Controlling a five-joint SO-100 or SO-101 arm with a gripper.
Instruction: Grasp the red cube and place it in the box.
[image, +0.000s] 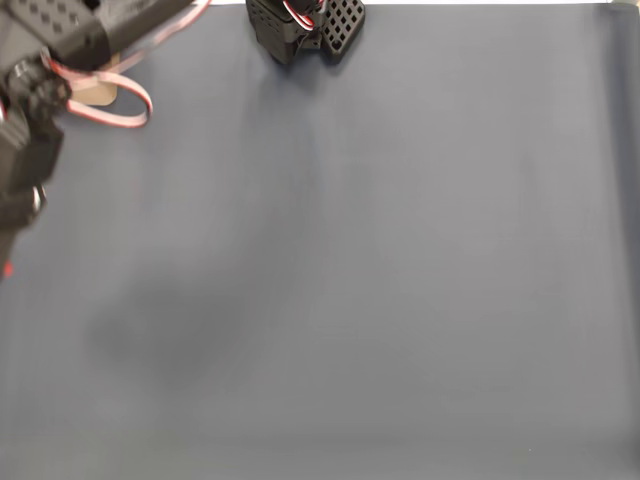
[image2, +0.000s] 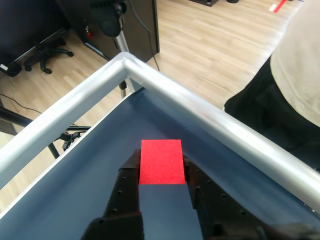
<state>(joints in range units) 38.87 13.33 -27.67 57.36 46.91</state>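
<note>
the red cube (image2: 160, 162) sits clamped between the two black fingers (image2: 125, 190) of the gripper (image2: 161, 172) in the wrist view, one finger touching each side face, the jaws closed narrowly on it. cube and gripper are raised over the blue-grey bench (image2: 75, 185), near the corner where its two metal rails (image2: 125, 62) meet. beyond the rails lie a wooden floor (image2: 200, 35), a black office chair (image2: 45, 50), and a seated person (image2: 295, 85) in a pale top and dark trousers at the right. in the fixed view the arm (image: 40, 110), with its red-and-white cable (image: 120, 100), reaches off the bench's upper left corner; a tan sliver, possibly the box (image: 97, 92), shows behind it, though this cannot be confirmed. the arm's base (image: 305, 28) stands at the top edge.
</note>
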